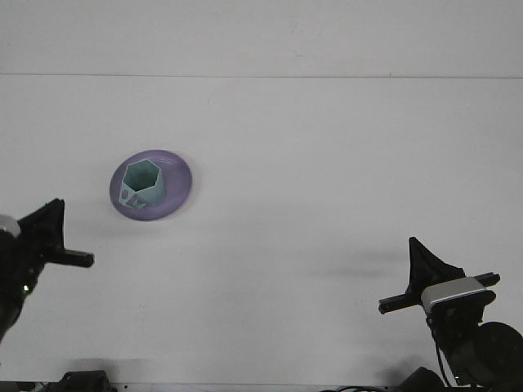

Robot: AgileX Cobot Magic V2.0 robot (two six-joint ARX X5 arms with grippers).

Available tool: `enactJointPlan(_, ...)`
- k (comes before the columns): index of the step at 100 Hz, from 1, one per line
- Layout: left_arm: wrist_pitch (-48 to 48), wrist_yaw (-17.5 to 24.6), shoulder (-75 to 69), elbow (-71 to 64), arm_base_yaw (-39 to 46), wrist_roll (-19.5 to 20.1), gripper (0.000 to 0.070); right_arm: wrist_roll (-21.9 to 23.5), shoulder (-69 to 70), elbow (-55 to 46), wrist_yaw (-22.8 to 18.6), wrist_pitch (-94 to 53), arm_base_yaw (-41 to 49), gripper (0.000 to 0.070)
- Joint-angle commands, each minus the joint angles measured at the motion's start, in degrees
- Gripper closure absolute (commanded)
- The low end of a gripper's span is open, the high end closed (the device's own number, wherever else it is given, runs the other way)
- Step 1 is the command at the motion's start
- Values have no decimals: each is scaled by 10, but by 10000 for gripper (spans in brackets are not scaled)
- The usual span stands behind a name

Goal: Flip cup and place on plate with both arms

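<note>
On white table [327,163], cup-bearing plate [178,192]

The table [327,163] is plain white, unpatterned, with faint grey shadows. At about nine o'clock from its centre sits a lilac-purple plate [178,189], and on it a pale teal cup [142,184], single-coloured with a darker teal inside. The left gripper [51,243] at eight o'clock is black. The right gripper [437,290] at four o'clock is black with a light grey block.
</note>
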Motion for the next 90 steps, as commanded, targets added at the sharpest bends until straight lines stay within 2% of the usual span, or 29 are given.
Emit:
enactJointPlan(1,60,-1,-70,-111,-1,-20,688,6,-5,-10,-1,4,3,700)
enactJointPlan(10,120,-1,-158,-238,-1,-32,688,7,-17,-43,-10,16,4,700)
enactJointPlan(22,187,0,-265,-374,-1,-36,688,7,-46,-104,-49,57,4,700)
enactJointPlan(35,216,-9,-359,-458,-1,-52,688,7,-76,-160,-49,101,4,700)
enactJointPlan(50,221,-23,-400,-478,-1,-80,687,4,-81,-171,-47,127,4,700)
enactJointPlan(90,229,-23,-402,-476,-1,-80,685,3,-81,-171,-47,136,4,700)
